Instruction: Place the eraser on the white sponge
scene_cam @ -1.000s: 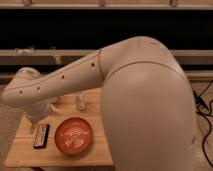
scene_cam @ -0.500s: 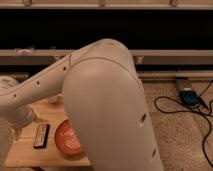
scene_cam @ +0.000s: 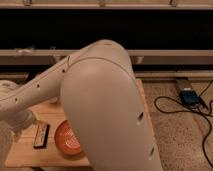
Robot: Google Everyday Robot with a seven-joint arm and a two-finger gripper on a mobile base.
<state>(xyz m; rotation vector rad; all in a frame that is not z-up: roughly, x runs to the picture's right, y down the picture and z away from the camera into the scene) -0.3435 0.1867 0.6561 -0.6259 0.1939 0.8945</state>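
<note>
Eraser [scene_cam: 41, 136] lying flat on the wooden desk [scene_cam: 30, 156], near left, just left of the orange plate [scene_cam: 66, 140], touched by nothing. End effector [scene_cam: 5, 144] low at the left edge, mostly cut off; spread wide, gripping nothing. Bulky white arm [scene_cam: 100, 100] hiding the plate's right part. Black cables [scene_cam: 172, 106] on the floor, right.

The robot's cream-white arm [scene_cam: 100, 100], dotted with small dark holes, fills the view. Its pale grey gripper [scene_cam: 6, 142] sits at the left edge over a light wooden table [scene_cam: 25, 155]. There lie a black eraser [scene_cam: 41, 136] edged orange-brown and an orange plate [scene_cam: 66, 140] with ringed ridges. Black cables [scene_cam: 172, 106] cross the grey speckled floor [scene_cam: 185, 140].
</note>
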